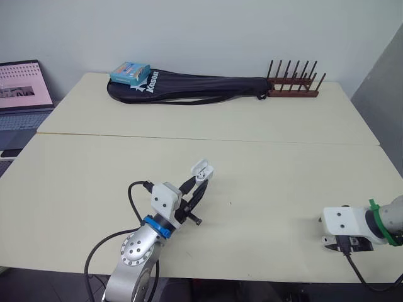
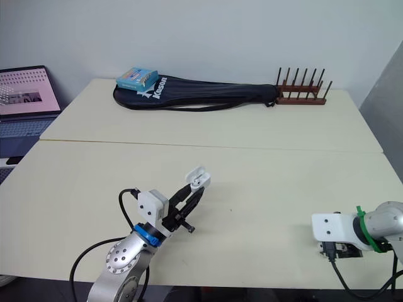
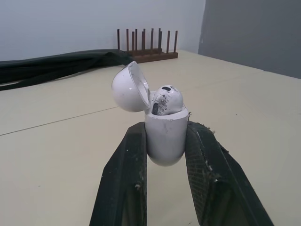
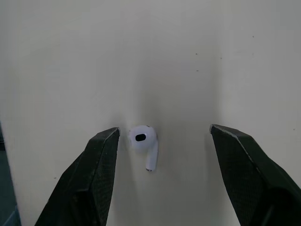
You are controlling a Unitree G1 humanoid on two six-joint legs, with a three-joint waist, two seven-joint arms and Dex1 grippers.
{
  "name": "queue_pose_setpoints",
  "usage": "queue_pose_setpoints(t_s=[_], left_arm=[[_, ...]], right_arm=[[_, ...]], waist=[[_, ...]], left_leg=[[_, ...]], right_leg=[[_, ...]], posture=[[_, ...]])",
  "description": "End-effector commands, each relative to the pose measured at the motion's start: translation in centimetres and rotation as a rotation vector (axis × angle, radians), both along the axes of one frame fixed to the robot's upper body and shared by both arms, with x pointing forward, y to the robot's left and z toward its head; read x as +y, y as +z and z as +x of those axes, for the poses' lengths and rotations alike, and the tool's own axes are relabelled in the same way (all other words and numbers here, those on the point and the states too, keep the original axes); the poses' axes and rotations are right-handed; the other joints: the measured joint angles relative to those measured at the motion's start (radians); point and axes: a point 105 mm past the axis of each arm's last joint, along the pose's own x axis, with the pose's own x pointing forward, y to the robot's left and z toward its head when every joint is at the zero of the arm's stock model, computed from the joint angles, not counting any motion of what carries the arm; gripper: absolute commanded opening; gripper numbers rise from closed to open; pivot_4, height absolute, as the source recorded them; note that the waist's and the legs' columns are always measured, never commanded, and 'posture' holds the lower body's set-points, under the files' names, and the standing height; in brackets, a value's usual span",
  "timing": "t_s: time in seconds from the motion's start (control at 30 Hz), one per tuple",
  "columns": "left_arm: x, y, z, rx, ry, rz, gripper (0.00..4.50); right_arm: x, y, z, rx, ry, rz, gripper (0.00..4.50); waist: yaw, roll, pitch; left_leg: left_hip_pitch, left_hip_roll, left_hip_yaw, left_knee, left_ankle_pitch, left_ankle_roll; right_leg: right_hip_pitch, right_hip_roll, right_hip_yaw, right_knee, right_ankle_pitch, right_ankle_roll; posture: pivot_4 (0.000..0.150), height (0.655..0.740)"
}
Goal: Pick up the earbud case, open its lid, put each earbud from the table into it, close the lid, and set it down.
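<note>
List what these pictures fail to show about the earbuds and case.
- Earbud case: second slot, hidden behind seated earbud, left wrist view.
- Loose earbud: partly hidden by right gripper in left eye view.
- Laptop: cut by left edge, eye views.

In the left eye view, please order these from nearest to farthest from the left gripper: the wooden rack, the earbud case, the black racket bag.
1. The earbud case: held by the left gripper, lid open.
2. The black racket bag: across the far side of the table.
3. The wooden rack: far right, just past the bag's end.
</note>
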Motion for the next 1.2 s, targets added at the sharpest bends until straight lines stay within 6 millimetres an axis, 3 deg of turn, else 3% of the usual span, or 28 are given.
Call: queue_pose_setpoints(t_s=[0.03, 0.47, 0.87, 1.13, 1.2], left_arm=[[-0.3, 1.5, -0.4, -0.054, -0.009, -0.016, 0.77], [-0.1, 1.4, -0.4, -0.053, -0.004, -0.013, 0.77], [-0.4, 1.5, -0.3, -0.054, -0.007, -0.020, 0.77], [-0.4, 1.4, -0.2, -0.053, -0.007, -0.021, 0.77], [-0.4, 1.4, -0.2, -0.053, -0.008, -0.020, 0.77]], right_arm=[[0.0, 0.0, 0.7, -0.047, 0.006, -0.034, 3.19], [-0.8, -0.5, -0.5, 0.057, 0.019, -0.083, 3.19], [-0.1, -0.7, -0.8, 0.083, 0.002, -0.060, 3.19], [1.1, -0.3, -0.6, 0.078, 0.019, -0.014, 0.41], [1.3, -0.2, -0.6, 0.076, 0.022, -0.008, 0.40]], waist=[[0.000, 0.000, 0.000], [0.001, -0.003, 0.001], [0.001, -0.003, 0.001], [-0.005, -0.004, 0.002], [-0.004, -0.004, 0.002]], left_leg=[[0.000, 0.000, 0.000, 0.000, 0.000, 0.000], [0.000, 0.000, 0.000, 0.000, 0.000, 0.000], [0.000, 0.000, -0.001, 0.000, 0.000, 0.000], [0.000, 0.001, 0.000, 0.000, 0.000, 0.000], [0.000, 0.001, 0.000, 0.000, 0.000, 0.000]], right_leg=[[0.000, 0.000, 0.000, 0.000, 0.000, 0.000], [0.000, 0.000, -0.001, -0.001, 0.000, 0.000], [0.000, 0.000, -0.001, -0.001, 0.000, 0.000], [0.000, 0.001, 0.000, -0.001, 0.000, 0.000], [0.000, 0.001, 0.000, -0.001, 0.000, 0.000]], posture=[[0.150, 0.7274], [0.150, 0.7274], [0.150, 0.7274], [0.150, 0.7274], [0.150, 0.7274]])
